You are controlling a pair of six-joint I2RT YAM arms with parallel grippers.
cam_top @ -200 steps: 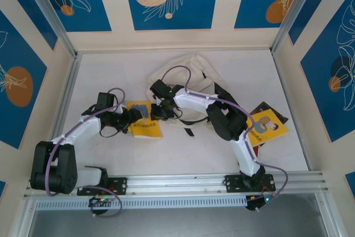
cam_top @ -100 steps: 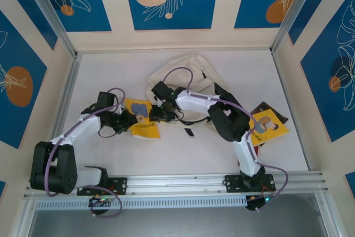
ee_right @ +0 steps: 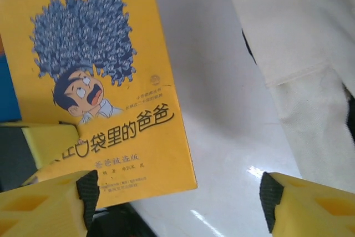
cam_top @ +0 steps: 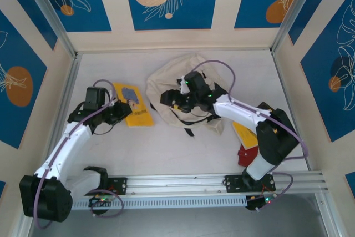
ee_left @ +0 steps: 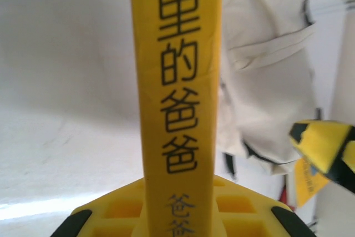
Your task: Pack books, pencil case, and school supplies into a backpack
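A yellow book point(cam_top: 135, 105) with a grey-blue picture is held off the table by my left gripper point(cam_top: 122, 108), which is shut on its near-left edge. From the left wrist, this book point(ee_left: 178, 81) stands edge-on between the jaws of the left gripper point(ee_left: 177, 217). My right gripper point(cam_top: 168, 99) hangs open over the left side of the cream backpack point(cam_top: 183, 73), just right of the book. In the right wrist view the book point(ee_right: 105, 81) lies ahead of the open right gripper point(ee_right: 177, 201), with nothing between its fingers point(ee_right: 310, 206). The backpack point(ee_right: 294, 37) fills the upper right there.
More books lie at the right under the right arm: a yellow one point(cam_top: 242, 133) and a red-printed one point(cam_top: 245, 157). Framed walls close in the table on three sides, and a metal rail point(cam_top: 183, 181) runs along the near edge.
My left gripper shut on the yellow book and lifted it up and a little left. My right gripper opened, let go of the book and pulled right over the backpack.
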